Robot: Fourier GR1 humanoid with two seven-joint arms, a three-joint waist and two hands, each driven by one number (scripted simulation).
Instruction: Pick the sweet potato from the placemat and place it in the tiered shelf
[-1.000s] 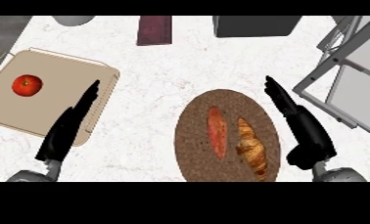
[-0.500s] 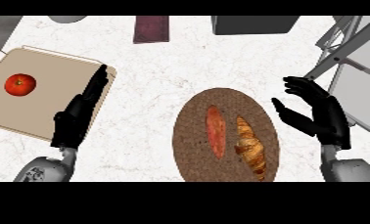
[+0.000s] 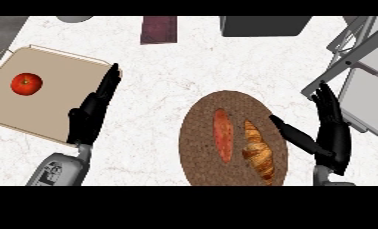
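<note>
Hardly begun, to judge from how things lie. Sweet potato [image 3: 222,135] flat on the round placemat [image 3: 198,138], in its left half, just beside a croissant [image 3: 258,152] in the right half; touching it or not, hard to tell. Not touched by either hand. Right hand [image 3: 334,134] at the placemat's right side, open and holding nothing: fingers [image 3: 325,104] straight and pressed together, pointing away from the robot, thumb [image 3: 295,135] spread wide and stretched over the mat's right rim, near the croissant. Between this hand and the sweet potato, only the croissant, so probably a need to come over it or around it without pushing it. Left hand [image 3: 90,115] well apart on the other side, fingers straight and together, lying over the right edge of a beige board [image 3: 52,103] with a tomato [image 3: 26,83] on it; seems only resting, with no part in the work. Shelf [image 3: 363,90] at the right edge of the counter [image 3: 170,83], only partly in view, near the right hand and just beyond its fingertips. Left to do, then, nearly all: closing on the sweet potato, lifting it off the mat, carrying it to the right toward the shelf, setting it on a tier, letting go.
</note>
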